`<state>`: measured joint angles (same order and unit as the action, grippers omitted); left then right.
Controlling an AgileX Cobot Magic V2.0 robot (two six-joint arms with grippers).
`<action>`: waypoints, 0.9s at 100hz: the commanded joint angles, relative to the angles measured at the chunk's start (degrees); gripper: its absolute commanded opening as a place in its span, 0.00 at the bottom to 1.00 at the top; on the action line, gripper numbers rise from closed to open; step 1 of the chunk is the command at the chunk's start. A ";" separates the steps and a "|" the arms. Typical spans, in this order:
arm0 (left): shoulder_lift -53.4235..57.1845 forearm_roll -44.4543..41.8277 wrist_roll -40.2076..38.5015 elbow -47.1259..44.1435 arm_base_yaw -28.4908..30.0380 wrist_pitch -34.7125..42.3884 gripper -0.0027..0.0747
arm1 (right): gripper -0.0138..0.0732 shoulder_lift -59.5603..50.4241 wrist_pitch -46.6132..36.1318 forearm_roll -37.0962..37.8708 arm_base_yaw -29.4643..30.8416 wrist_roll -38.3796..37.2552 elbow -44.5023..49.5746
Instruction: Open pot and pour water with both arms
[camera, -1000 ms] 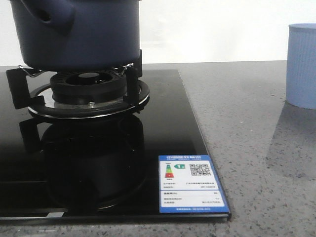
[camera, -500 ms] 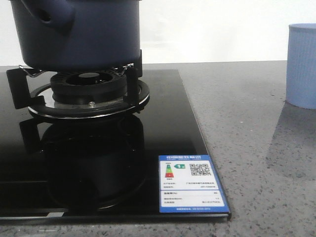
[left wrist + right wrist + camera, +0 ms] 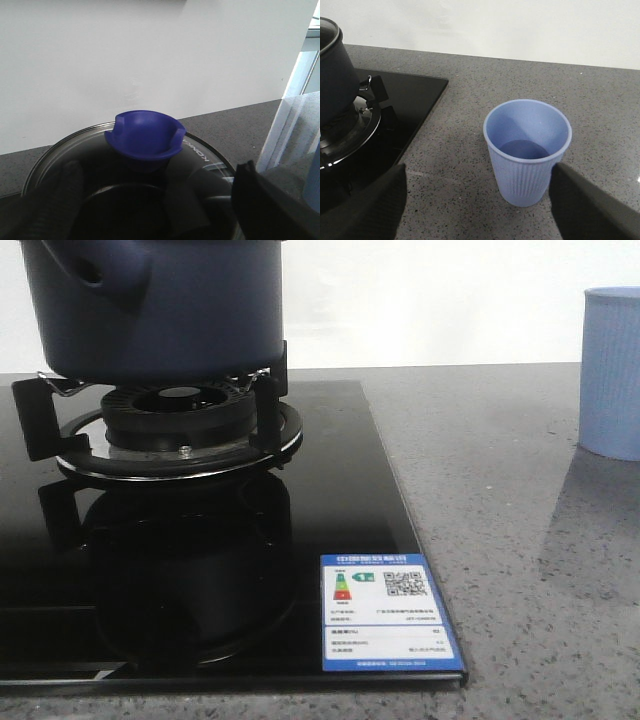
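Note:
The dark navy pot (image 3: 160, 310) stands on the gas burner (image 3: 180, 435) at the back left, its holed side knob (image 3: 92, 275) facing forward. A glass lid (image 3: 210, 160) with a blue knob (image 3: 145, 132) covers the pot. My left gripper (image 3: 157, 200) hovers open above the lid, just short of the knob, one finger on each side. My right gripper (image 3: 477, 205) is open low over the counter, with a light blue ribbed cup (image 3: 527, 165) close to one finger (image 3: 590, 205). Whether the cup holds water I cannot tell. Neither gripper shows in the front view.
A black glass hob (image 3: 330, 500) carries the burner and a blue-edged energy label (image 3: 385, 610) near its front corner. The speckled grey counter (image 3: 500, 490) runs to the right, where the cup (image 3: 612, 370) stands at the frame's edge. A white wall closes the back.

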<state>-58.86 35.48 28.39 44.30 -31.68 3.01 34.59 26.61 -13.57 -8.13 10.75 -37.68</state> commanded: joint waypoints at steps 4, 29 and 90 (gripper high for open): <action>-2.13 0.23 0.01 4.24 -0.55 5.08 0.75 | 0.77 0.44 -3.71 -0.61 -0.13 0.76 -2.13; -8.05 -0.23 0.01 8.50 -0.55 7.59 0.75 | 0.77 0.44 -3.71 -1.25 -0.13 0.76 -2.13; -15.62 -1.89 0.14 11.51 -0.55 9.91 0.76 | 0.77 0.44 -3.71 -1.60 -0.13 0.76 -2.13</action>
<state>-75.84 34.19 28.52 53.65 -31.68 8.05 34.59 26.69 -14.60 -8.13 10.85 -37.68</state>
